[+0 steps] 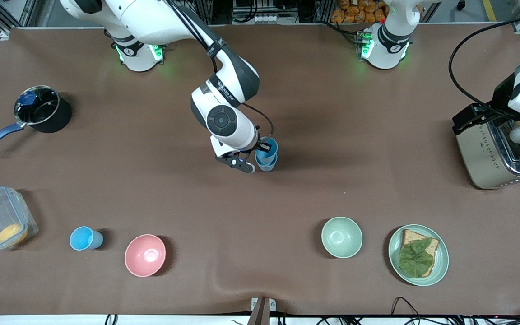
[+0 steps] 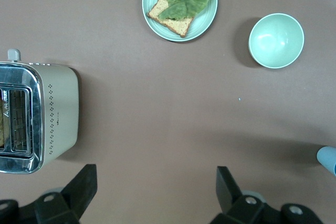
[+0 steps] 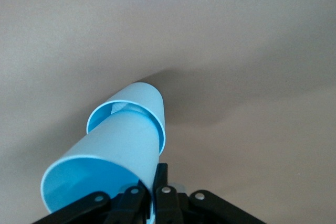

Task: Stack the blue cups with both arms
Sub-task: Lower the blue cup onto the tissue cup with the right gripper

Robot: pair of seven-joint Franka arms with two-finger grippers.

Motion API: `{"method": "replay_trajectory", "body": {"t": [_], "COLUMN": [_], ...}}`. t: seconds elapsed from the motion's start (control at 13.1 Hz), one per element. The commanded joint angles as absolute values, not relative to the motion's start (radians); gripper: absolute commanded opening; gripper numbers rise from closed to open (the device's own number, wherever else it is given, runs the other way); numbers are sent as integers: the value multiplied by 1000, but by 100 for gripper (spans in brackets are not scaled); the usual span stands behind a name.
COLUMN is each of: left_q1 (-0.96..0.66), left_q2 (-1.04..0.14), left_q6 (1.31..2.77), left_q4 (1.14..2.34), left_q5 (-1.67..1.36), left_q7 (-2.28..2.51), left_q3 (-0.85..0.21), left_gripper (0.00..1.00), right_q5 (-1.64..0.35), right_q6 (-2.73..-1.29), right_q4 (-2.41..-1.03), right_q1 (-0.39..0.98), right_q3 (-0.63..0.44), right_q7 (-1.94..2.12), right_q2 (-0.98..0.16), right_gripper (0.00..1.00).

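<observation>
My right gripper (image 1: 263,148) is shut on the rim of a light-blue cup (image 1: 267,148) near the table's middle. The cup's base sits inside a second blue cup (image 1: 266,164) standing on the table. The right wrist view shows the held cup (image 3: 105,161) pinched by its wall between the fingers (image 3: 159,178), with its lower end inside the other cup (image 3: 140,102). A third blue cup (image 1: 86,238) stands alone toward the right arm's end, nearer the front camera. My left gripper (image 2: 155,195) is open and empty, high over the table beside the toaster (image 2: 37,116).
A pink bowl (image 1: 145,255) is beside the lone cup. A pale green bowl (image 1: 341,237) and a plate with bread and lettuce (image 1: 418,255) lie near the front. A toaster (image 1: 494,149), a black pot (image 1: 43,109) and a clear box (image 1: 0,219) stand at the table's ends.
</observation>
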State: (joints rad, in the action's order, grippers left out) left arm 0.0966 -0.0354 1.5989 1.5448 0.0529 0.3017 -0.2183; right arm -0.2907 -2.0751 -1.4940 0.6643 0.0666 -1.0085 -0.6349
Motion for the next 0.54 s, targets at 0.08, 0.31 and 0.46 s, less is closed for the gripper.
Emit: {"method": "replay_trajectory", "body": {"t": [0.08, 0.31, 0.46], "left_q1": [94, 95, 103], "left_q2": [-26, -26, -26], "left_q6": [1582, 1582, 1582], "left_q4": [1543, 1543, 1543], "left_q5": [32, 32, 31], "left_q7": [282, 282, 281], "left_q3": [-209, -209, -210], "left_gripper": [100, 100, 100], "right_q5": [-250, -222, -178], "right_q6": [-2069, -2056, -1955], "right_q4": [-1462, -1462, -1468], "right_q1": [666, 608, 554], "right_q3": [58, 55, 46], "right_q7": [-1028, -979, -858], "right_q2": [-635, -594, -565], "right_gripper": [100, 100, 100]}}
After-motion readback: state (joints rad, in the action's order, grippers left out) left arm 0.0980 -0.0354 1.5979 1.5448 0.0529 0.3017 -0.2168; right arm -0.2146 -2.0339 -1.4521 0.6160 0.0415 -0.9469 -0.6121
